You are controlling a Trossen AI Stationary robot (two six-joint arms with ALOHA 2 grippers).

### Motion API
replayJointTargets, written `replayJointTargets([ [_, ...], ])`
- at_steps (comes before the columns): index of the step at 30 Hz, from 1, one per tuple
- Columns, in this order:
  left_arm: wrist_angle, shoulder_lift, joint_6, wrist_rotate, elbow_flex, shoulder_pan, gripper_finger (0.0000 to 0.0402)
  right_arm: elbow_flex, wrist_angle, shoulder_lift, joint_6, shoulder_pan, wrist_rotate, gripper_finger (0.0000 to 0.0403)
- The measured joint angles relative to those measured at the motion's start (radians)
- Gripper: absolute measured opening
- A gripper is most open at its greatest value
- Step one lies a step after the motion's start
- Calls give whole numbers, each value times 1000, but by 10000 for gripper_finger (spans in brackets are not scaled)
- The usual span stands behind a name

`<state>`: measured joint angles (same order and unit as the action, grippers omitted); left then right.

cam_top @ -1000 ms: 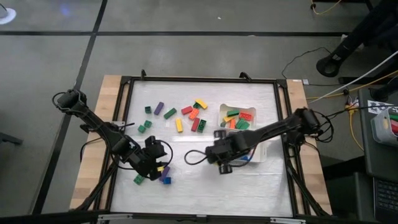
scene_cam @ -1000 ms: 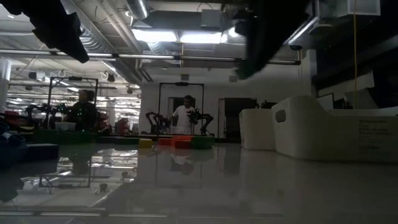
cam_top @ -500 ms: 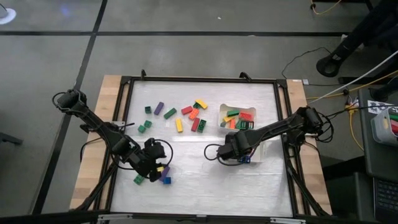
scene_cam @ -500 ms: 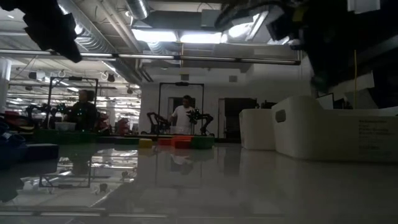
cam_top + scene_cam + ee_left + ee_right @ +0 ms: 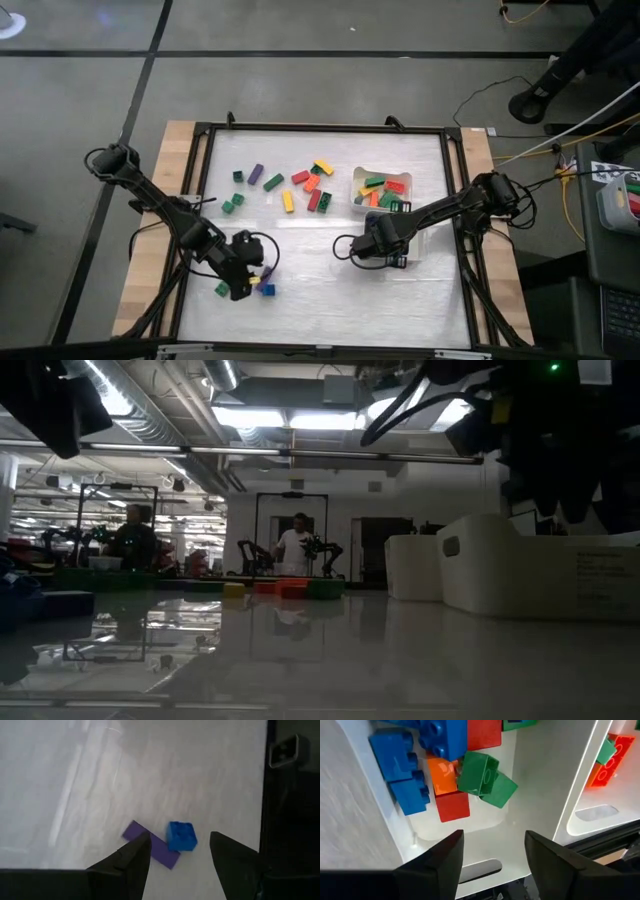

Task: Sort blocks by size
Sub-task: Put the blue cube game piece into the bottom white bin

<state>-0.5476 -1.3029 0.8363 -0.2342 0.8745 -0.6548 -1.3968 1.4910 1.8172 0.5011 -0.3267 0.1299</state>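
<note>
Left fingers [image 5: 180, 852] spread above blue block [image 5: 181, 836]

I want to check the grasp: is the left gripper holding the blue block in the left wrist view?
No. The left gripper is open, and the blue block lies on the table beyond its fingers, beside a purple block.

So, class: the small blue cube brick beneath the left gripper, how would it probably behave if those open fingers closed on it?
The blue cube brick looks like hard moulded plastic, so probably stiff and light. Its flat base suggests sliding rather than rolling. It touches the purple bar, so the left gripper, fingers open, might nudge that too.
</note>
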Motion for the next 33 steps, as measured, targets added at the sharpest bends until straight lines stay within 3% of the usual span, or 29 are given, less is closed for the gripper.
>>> replayJointTargets([
  [9, 151, -105, -221, 4, 0, -59, 191, -44, -1, 0, 20, -16, 37, 209],
  [21, 148, -243, -134, 3, 0, -78, 191, -82, -54, 0, 18, -34, 45, 209],
  [28, 140, -262, 45, 30, 0, -77, 191, -82, -62, 0, 18, -34, 45, 209],
  [33, 140, -262, 52, 55, 0, -76, 207, -82, -62, 0, 18, -34, 45, 209],
])
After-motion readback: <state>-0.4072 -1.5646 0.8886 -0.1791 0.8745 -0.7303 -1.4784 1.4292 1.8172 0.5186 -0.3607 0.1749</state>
